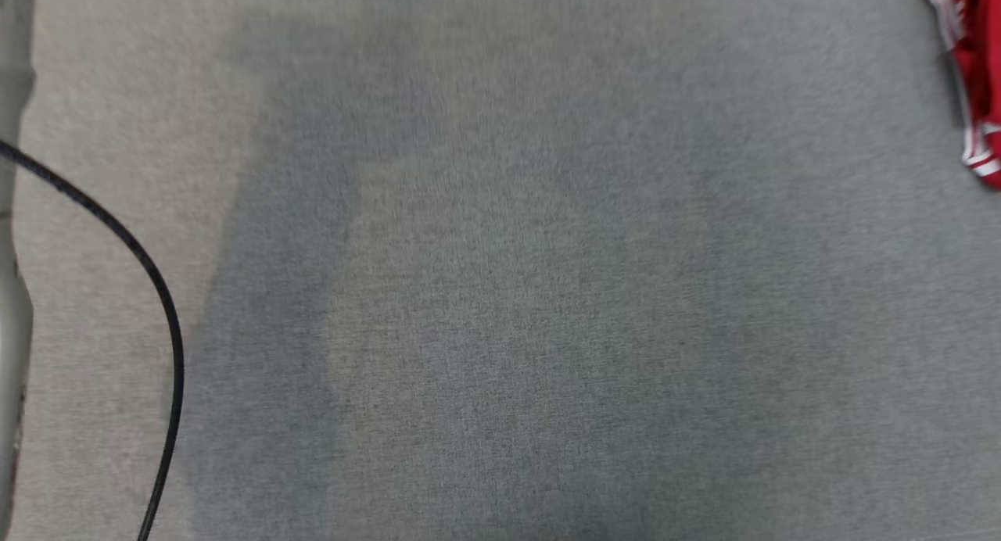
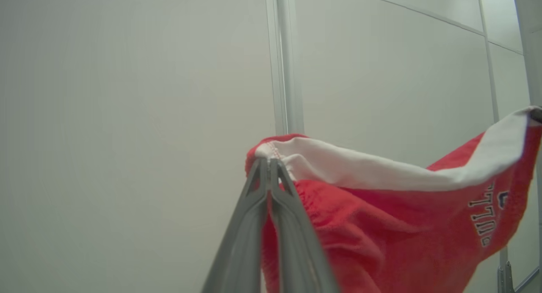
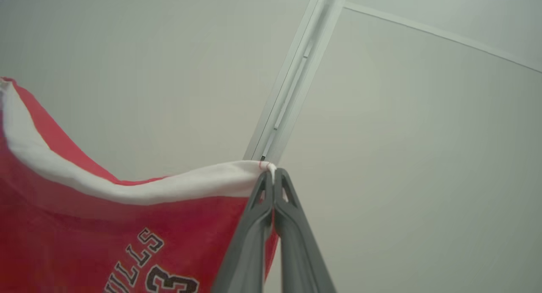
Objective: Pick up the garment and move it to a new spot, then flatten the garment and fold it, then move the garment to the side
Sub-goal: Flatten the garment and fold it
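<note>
1. The red garment (image 2: 381, 225) hangs in the air, stretched between both arms by its white hem band (image 2: 381, 170).
2. The left pincer (image 2: 268, 159) is pressed together, pinching one gathered end of that band.
3. The right pincer (image 3: 274, 171) is likewise closed tight on the band's other end, with the garment (image 3: 63, 225) sagging away to that view's left; dark lettering (image 3: 139, 259) shows on the red cloth.
4. From the head camera, a red and white edge of the garment (image 1: 981, 64) shows at the top right corner.
5. Below lies the grey fabric-covered table (image 1: 500, 291).
6. A black cable (image 1: 160, 291) curves over the table's left side, well apart from the garment.
7. Behind the held cloth stand pale wall panels (image 2: 127, 115) joined by a metal strip (image 2: 288, 60).
</note>
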Controlling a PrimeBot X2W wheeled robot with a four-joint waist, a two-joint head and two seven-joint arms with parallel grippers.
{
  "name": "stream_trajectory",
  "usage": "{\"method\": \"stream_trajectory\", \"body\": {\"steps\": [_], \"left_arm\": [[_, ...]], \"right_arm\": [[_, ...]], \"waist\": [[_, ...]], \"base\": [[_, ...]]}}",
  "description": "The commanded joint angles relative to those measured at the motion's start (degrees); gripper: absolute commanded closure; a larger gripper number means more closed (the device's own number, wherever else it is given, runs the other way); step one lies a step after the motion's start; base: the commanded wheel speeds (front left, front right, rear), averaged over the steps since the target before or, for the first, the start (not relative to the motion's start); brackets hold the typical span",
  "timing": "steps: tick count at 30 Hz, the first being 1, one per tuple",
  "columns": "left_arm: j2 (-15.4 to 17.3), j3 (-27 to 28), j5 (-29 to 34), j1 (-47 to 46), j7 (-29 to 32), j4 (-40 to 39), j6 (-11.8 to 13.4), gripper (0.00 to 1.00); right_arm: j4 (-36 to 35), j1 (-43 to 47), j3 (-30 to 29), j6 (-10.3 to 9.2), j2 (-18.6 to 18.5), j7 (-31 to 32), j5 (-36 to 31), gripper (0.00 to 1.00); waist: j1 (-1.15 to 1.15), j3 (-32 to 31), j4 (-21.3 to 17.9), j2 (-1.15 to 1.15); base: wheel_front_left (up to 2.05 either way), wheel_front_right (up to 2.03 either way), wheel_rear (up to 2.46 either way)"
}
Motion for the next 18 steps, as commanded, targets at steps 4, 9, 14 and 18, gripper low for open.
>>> {"method": "stream_trajectory", "body": {"steps": [4,9,14,18], "left_arm": [[-0.79,-1.75,0.62,-3.79,-1.71,5.34,-0.30,1.00],[-0.90,-2.59,-0.35,0.67,-1.90,3.19,-0.25,1.00],[0.61,-4.23,-1.99,9.88,-1.94,-6.42,-0.20,1.00],[3.49,-6.69,-2.73,21.10,-1.85,-15.99,-0.21,1.00]], "right_arm": [[-0.48,0.27,0.05,0.00,1.85,-0.26,-1.93,1.00],[-2.80,4.88,-0.33,0.00,2.92,-0.27,-2.25,1.00],[-8.28,13.29,-1.28,0.00,1.10,-0.27,-2.93,1.00],[-14.75,23.51,-3.21,0.00,-1.15,-0.27,-2.54,1.00]], "waist": [[0.00,11.17,-0.50,0.00],[0.00,14.70,-1.17,0.00],[0.00,14.48,-1.00,0.00],[0.00,12.49,-0.54,0.00]], "base": [[0.00,0.00,0.00],[0.00,0.00,0.00],[0.00,0.00,0.00],[0.00,0.00,0.00]]}}
